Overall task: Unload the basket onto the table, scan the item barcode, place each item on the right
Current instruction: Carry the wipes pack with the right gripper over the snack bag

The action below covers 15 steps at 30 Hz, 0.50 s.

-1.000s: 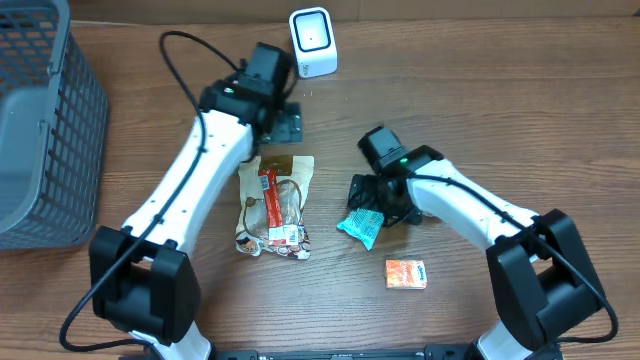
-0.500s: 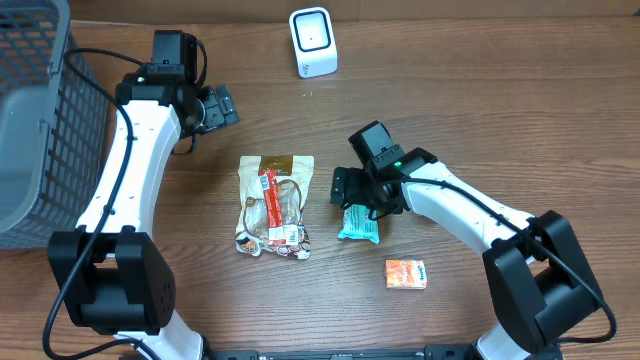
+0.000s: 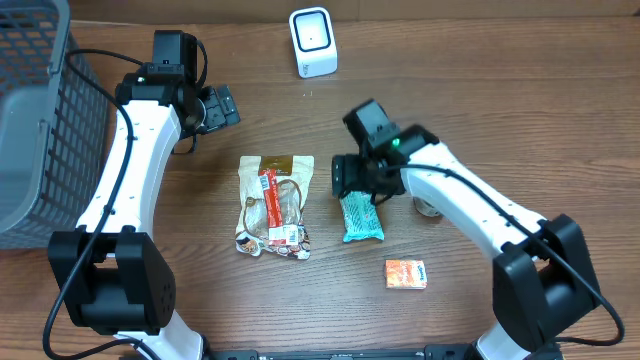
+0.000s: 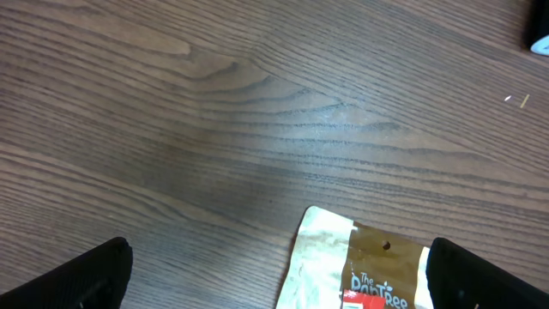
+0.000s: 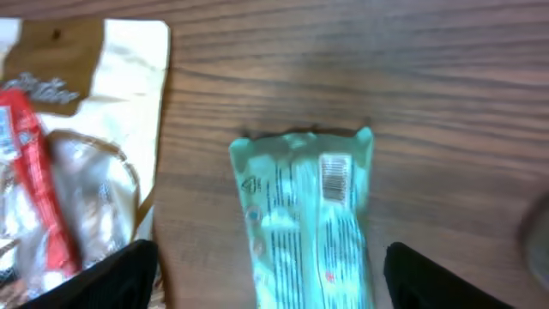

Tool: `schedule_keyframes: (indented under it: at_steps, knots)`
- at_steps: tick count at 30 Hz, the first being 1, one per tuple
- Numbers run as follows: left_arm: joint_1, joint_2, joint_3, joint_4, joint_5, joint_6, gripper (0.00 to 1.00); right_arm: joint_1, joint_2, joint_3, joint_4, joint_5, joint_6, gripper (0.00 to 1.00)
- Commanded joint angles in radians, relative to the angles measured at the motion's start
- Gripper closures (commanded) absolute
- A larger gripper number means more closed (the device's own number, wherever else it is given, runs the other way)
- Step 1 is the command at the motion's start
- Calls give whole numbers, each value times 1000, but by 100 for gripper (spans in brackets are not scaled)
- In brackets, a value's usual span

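The item, a teal snack packet (image 3: pixel 361 219), lies flat on the wooden table, lengthwise toward the front edge. Its printed back faces up with a small barcode (image 5: pixel 334 177) near the far end. My right gripper (image 3: pixel 357 184) hangs over the packet's far end, open. In the right wrist view the packet (image 5: pixel 307 219) sits between the two dark fingertips (image 5: pixel 116 279) with a gap on each side of my right gripper (image 5: pixel 274 283). The white scanner (image 3: pixel 313 42) stands at the back centre. My left gripper (image 3: pixel 221 106) is open and empty at the back left.
A brown and cream snack bag (image 3: pixel 273 205) lies left of the packet, in front and to the right of my left gripper (image 4: pixel 279 279). An orange box (image 3: pixel 406 273) sits near the front. A grey mesh basket (image 3: pixel 40 120) fills the left edge.
My right gripper shifted toward the back and its jaws narrowed slightly; the teal packet turned from slanted to lengthwise. The left arm swung from near the scanner to the back left, then stayed.
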Motion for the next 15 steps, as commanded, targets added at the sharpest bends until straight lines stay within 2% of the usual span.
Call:
schedule_keyframes:
  at_steps: [1,4,7,8,12,13,15]
  knots:
    - [2,-17,22,2,8,-7,0,40,-6,47,-86,33,-39,17]
    - [-2,-17,22,2,8,-7,0,97,-5,30,-151,33,-39,16]
    - [-3,-17,22,2,8,-7,0,150,-5,14,-156,43,-40,0]
    - [-3,-17,22,2,8,-7,0,160,-5,14,-145,57,-39,0]
    - [-3,-17,22,2,8,-7,0,175,-5,12,-140,62,8,0]
    - [-3,-17,22,2,8,-7,0,175,-5,6,-142,75,10,8]
    - [-4,-17,22,2,8,-6,0,176,-5,-23,-138,113,11,15]
